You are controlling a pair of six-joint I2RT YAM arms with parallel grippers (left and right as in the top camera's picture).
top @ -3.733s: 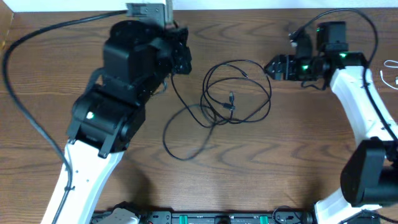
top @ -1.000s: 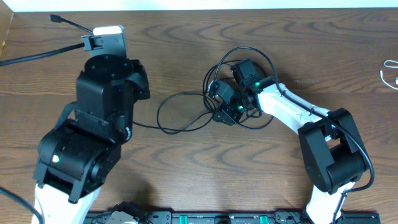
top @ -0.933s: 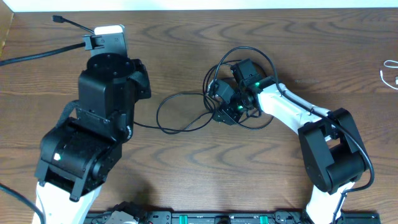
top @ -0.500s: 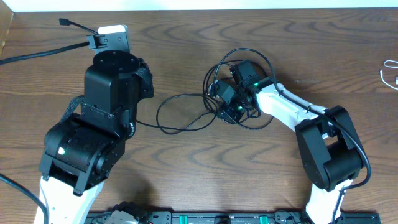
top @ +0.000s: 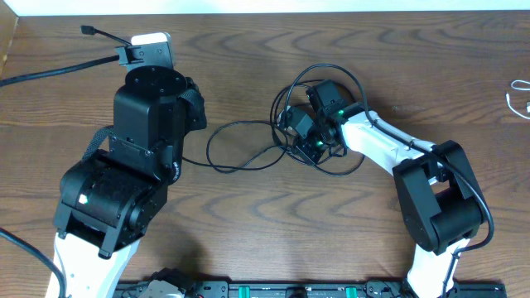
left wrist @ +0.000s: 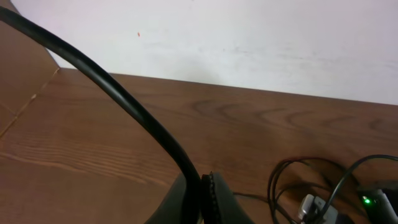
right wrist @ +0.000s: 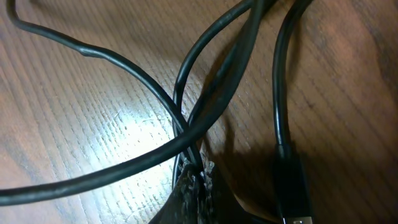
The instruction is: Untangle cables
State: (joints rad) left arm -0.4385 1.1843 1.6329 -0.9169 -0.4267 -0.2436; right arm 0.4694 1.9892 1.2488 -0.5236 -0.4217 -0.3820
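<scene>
The cables [top: 319,91] are thin black cords lying in tangled loops at the table's middle, and one loop [top: 240,147] stretches left toward my left arm. My right gripper [top: 308,152] is down in the tangle. In the right wrist view it [right wrist: 196,173] is shut on a black strand [right wrist: 124,163] where several strands cross, with a plug [right wrist: 293,186] lying beside it. My left gripper [left wrist: 202,186] is shut on a black cable [left wrist: 112,93] that rises up and to the left. A plug end [top: 87,31] sticks out at the far left, above that arm.
A white cord [top: 518,93] lies at the table's far right edge. A thick black arm cable [top: 50,70] runs off the left side. A white wall [left wrist: 249,37] borders the table's far edge. My bulky left arm [top: 124,174] covers the left part of the table.
My right gripper has closed from half open onto a strand in the tangle. The left arm has shifted left and nearer, and the loop toward it has flattened.
</scene>
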